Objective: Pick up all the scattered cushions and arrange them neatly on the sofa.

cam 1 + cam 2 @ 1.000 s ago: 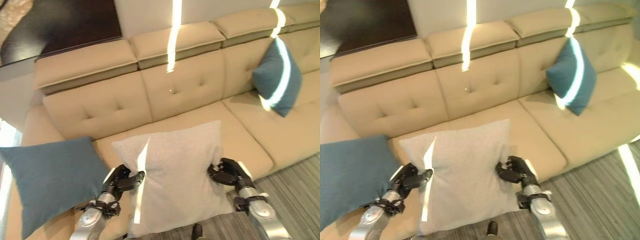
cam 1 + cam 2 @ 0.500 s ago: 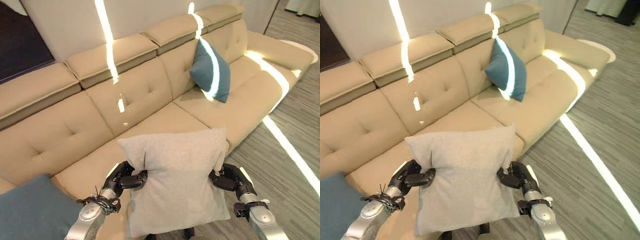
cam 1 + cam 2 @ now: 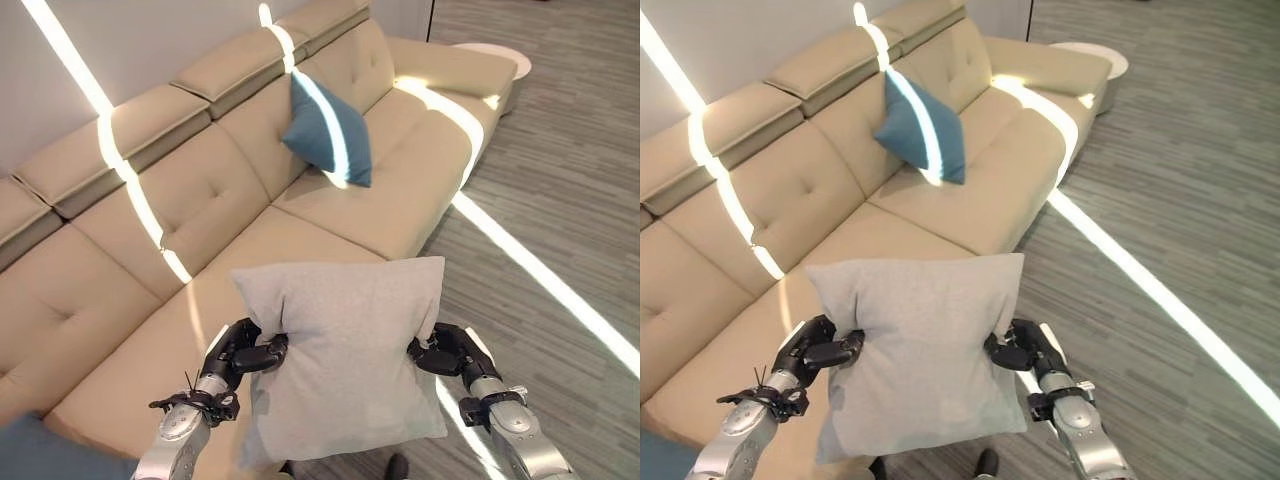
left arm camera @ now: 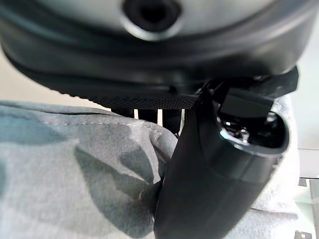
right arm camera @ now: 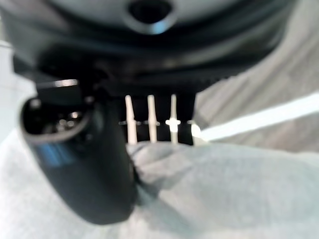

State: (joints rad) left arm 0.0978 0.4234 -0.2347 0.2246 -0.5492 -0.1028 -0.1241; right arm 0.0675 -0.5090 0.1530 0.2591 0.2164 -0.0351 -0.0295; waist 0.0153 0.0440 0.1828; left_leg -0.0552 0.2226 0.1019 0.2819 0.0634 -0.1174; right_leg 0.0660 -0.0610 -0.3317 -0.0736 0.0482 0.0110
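Light grey fabric fills the middle of the scene: a square grey cushion (image 3: 345, 355) is held up in the air between both hands, in front of the near edge of the beige sofa (image 3: 200, 200) and partly over the striped grey carpet (image 3: 560, 180). It hangs roughly upright with its broad face toward the camera, its upper edge about level and its lower corners pointing down toward the floor; being nearly square, it has no clear long axis.

The left hand (image 3: 243, 352) grips the cushion's left edge, fingers and thumb curled round the cloth, which bunches at the pinch; the left wrist view shows the thumb (image 4: 219, 169) pressed into the fabric. The right hand (image 3: 446, 352) clamps the right edge in the same way, thumb (image 5: 84, 164) on the face, fingers behind.

A teal cushion (image 3: 325, 128) stands on one corner against the sofa's backrest, well apart from the held one. Another blue cushion's corner (image 3: 50, 455) lies on the seat at the lower left. A round pale table (image 3: 495, 58) sits just past the sofa's far end.
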